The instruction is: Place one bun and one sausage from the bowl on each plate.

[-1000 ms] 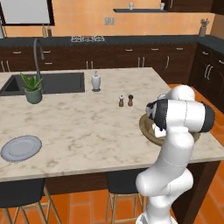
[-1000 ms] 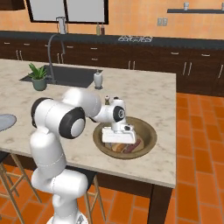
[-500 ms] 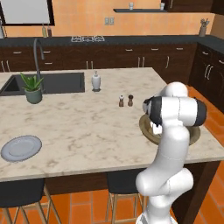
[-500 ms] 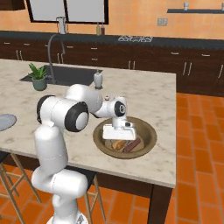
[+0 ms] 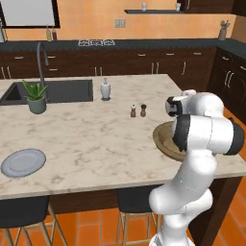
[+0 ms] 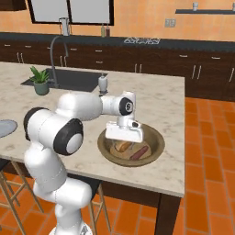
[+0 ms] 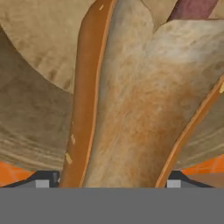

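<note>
The wide olive-brown bowl [image 6: 157,137] sits near the counter's right front corner, also seen behind my arm [image 5: 160,139]. Inside it lie a tan bun [image 6: 122,147] and a reddish sausage [image 6: 139,153]. My gripper [image 6: 123,141] reaches down into the bowl over the bun. In the hand view the bun [image 7: 131,109] fills the whole gap between the two finger tips, and the gripper [image 7: 113,180] is shut on it. A sausage end [image 7: 192,8] peeks in beyond the bun. One small grey plate [image 5: 23,162] lies at the counter's front left; its edge shows in the right base view [image 6: 3,127].
Two small shakers [image 5: 137,111] stand behind the bowl. A white soap dispenser [image 5: 105,89], a potted plant [image 5: 35,97] and the sink [image 5: 62,91] with its tap are further back left. The counter's front edge runs just below the bowl; stools stand under it.
The hand has swung a little to the right and risen slightly over the bowl. Its jaws have narrowed onto the bun.
</note>
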